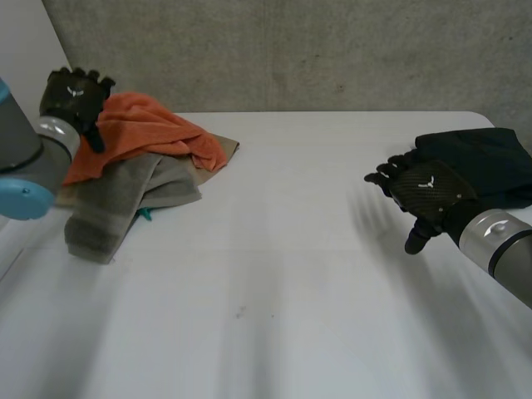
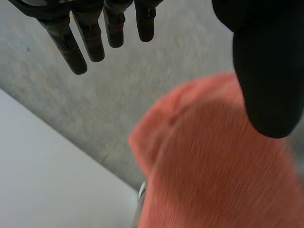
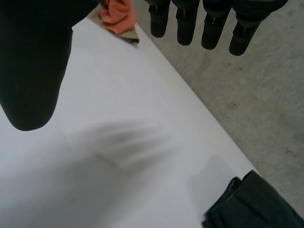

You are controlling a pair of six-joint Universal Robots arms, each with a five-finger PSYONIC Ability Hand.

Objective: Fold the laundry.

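Head view: the white desk (image 1: pixel 274 249) takes up most of the scene, with a grey concrete wall (image 1: pixel 291 50) behind its far edge; the laundry sits in two lots well apart, a heap at the far left and a dark garment (image 1: pixel 490 162) folded at the far right corner; in the heap a grey-green towel (image 1: pixel 116 199) lies rumpled and trails toward the near side, an orange towel (image 1: pixel 158 129) is crumpled on top of it, and a tan cloth (image 1: pixel 224 148) pokes out from under the orange one on the side nearer the middle; the left hand (image 1: pixel 75 96) is raised over the far-left end of the orange towel, and in the left wrist view its fingers (image 2: pixel 71 47) are straight and spread away from the thumb, grasping nothing, with the orange towel below the palm; whether the thumb touches the cloth I cannot tell; the right hand (image 1: pixel 428 187) hovers above bare desk just beside the dark garment, and in the right wrist view its fingers (image 3: pixel 213 28) are likewise released and empty; a small teal scrap (image 1: pixel 146 214) shows at the grey-green towel's edge.
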